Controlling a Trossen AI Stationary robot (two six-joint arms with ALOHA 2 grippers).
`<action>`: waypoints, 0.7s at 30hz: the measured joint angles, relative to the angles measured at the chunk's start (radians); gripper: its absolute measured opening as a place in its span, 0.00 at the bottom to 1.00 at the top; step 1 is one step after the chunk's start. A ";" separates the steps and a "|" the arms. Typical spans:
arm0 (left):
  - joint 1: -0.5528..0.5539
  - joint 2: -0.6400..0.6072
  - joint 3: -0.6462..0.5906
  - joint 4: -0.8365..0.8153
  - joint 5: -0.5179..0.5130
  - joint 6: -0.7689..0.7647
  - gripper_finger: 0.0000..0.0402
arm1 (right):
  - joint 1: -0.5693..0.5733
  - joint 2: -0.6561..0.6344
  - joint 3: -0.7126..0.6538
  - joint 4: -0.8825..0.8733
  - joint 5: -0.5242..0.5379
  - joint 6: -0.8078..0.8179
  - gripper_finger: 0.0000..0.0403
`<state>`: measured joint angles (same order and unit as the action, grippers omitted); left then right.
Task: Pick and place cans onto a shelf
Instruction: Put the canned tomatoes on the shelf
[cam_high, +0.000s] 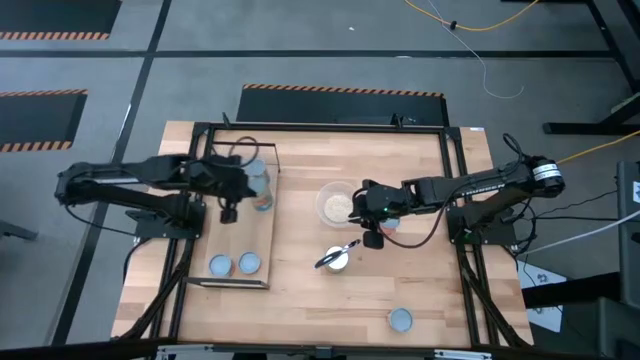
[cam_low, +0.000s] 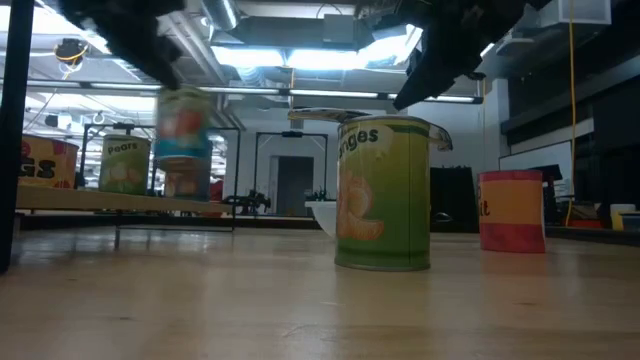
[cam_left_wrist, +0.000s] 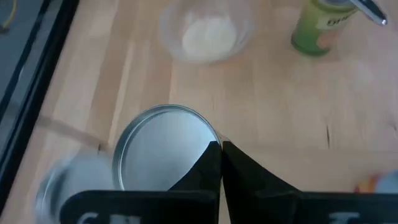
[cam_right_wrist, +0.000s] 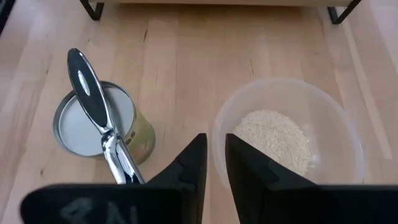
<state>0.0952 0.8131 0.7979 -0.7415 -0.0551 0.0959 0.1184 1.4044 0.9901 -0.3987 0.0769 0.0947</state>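
I am holding the left gripper (cam_high: 228, 213) over the shelf (cam_high: 268, 215), fingers pinched shut on the rim of a can. At its fingertips, in its wrist view, the can (cam_left_wrist: 163, 148) is hanging, its round silver lid facing up at me. It is in the air over the shelf's far end (cam_high: 260, 185). Two more cans (cam_high: 220, 266) are sitting on the shelf's near end.

The right gripper (cam_high: 372, 240) is hanging near the table's middle, fingers parted by a narrow gap and carrying nothing. From it, the green can (cam_high: 340, 259) with a spoon (cam_right_wrist: 99, 118) lying across its lid is standing just beside it toward the table's front, and the bowl of grains (cam_high: 337, 205) is just beyond it. That can's long axis is vertical, so I judge a sideways approach suits it. The right arm is clearly the nearer one. Another can (cam_high: 400, 320) is waiting alone at the front edge.
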 joint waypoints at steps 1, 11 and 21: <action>0.000 -0.024 0.000 -0.037 -0.007 -0.018 0.00 | 0.000 0.000 0.000 0.007 0.000 -0.001 0.16; 0.000 -0.171 0.001 -0.326 -0.013 -0.116 0.00 | 0.000 0.000 0.000 0.039 0.000 0.001 0.16; 0.000 -0.185 -0.014 -0.393 -0.041 -0.113 0.00 | 0.000 0.000 0.000 0.045 0.001 0.001 0.16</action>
<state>0.0952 0.6281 0.7842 -1.1344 -0.0965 -0.0170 0.1184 1.4044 0.9901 -0.3542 0.0775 0.0959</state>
